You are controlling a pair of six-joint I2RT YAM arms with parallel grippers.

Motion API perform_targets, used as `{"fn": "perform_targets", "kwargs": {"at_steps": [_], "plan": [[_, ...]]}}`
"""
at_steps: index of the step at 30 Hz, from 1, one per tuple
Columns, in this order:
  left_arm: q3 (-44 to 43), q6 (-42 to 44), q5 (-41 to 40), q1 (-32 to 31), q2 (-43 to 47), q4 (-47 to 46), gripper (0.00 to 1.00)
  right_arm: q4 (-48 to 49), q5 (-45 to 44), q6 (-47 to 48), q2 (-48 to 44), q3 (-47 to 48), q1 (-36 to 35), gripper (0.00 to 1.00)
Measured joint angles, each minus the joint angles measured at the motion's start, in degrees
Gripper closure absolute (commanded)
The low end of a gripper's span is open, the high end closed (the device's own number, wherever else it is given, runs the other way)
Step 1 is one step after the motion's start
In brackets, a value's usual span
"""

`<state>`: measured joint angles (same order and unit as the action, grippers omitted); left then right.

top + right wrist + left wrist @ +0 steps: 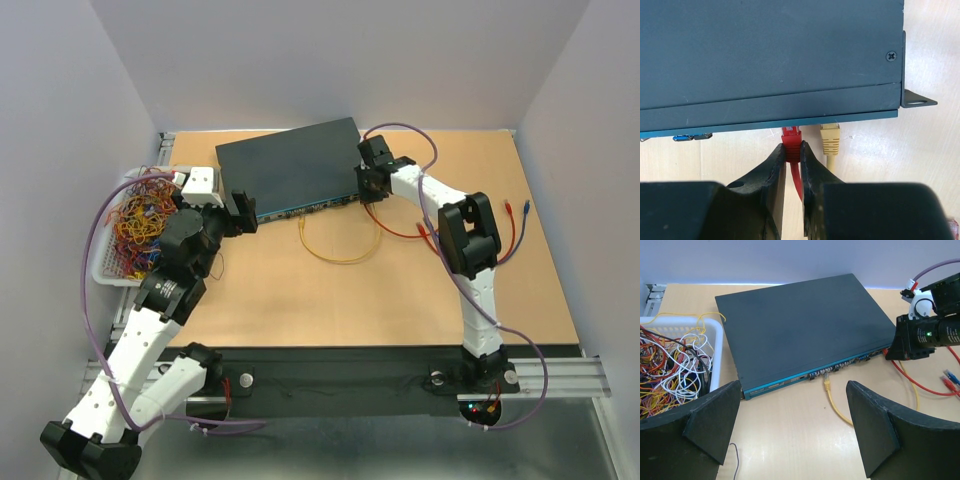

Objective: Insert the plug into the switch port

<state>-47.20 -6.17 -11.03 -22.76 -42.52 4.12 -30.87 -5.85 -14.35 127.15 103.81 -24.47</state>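
switch (290,170): dark blue-grey metal box, lying flat, slightly skewed, port row on its near long face. plug (791,136): red, with a red cable, nose at the port row near the switch's right end, pinched in right gripper (793,150). Can't tell if it's seated.

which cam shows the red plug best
Right wrist: the red plug is central, pinched in the right gripper at the switch face. Top and left wrist show mostly its cable; the gripper hides the plug.

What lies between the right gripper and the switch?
A red plug, pinched in the right gripper, fills the short gap, its tip at the front of the switch. The right wrist view shows this.
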Motion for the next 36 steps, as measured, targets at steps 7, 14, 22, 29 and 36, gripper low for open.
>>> {"fn": "perform_targets", "kwargs": {"at_steps": [7,14,22,29,36], "plan": [[0.00,0.04,-0.15,0.00,0.04,0.00,0.03,0.02,-2.69,-0.63,0.00,0.04,-0.81,1.00],[0.52,0.17,-0.20,0.00,0.07,-0.04,0.03,0.44,-5.16,-0.87,0.00,-0.07,-1.60,1.00],[1.01,0.22,-0.63,0.00,0.04,0.00,0.03,7.04,-8.61,-0.94,-1.95,-5.14,-2.67,1.00],[1.01,0.28,-1.03,0.00,0.04,0.00,0.03,17.29,-11.52,-1.27,-5.22,-13.27,-3.54,1.00],[1.01,0.37,-1.07,0.00,-0.07,0.00,0.03,23.32,-12.39,0.57,-6.62,-17.59,-3.98,1.00]]}}
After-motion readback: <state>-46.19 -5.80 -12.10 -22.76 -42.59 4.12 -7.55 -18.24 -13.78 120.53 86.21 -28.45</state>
